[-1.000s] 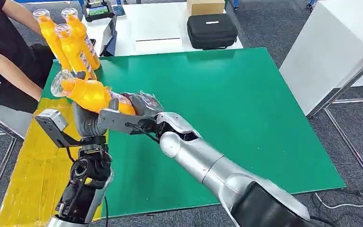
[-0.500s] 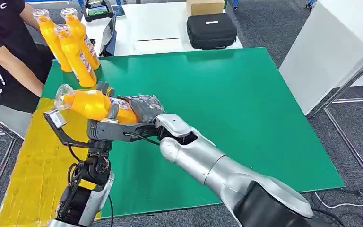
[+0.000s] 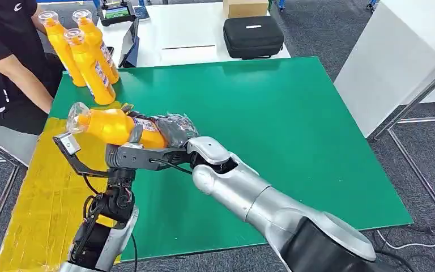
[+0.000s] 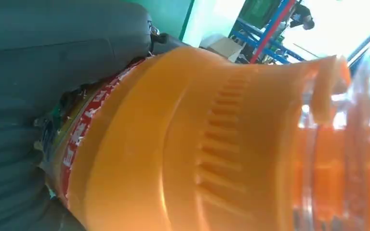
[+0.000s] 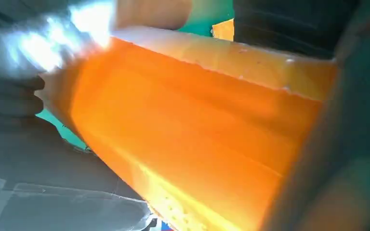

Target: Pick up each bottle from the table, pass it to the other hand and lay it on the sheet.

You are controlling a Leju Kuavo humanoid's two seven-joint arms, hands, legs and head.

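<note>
At the centre left of the head view, both robot hands hold one orange bottle [image 3: 110,126] above the green counter [image 3: 272,124].

The right hand [image 3: 173,133] grips the bottle's base; the left hand [image 3: 126,148] is wrapped round its middle. The bottle lies sideways, its clear cap toward the yellow sheet [image 3: 39,198]. Three more orange bottles [image 3: 85,51] stand at upper left, beside a seated person [image 3: 5,62].
</note>
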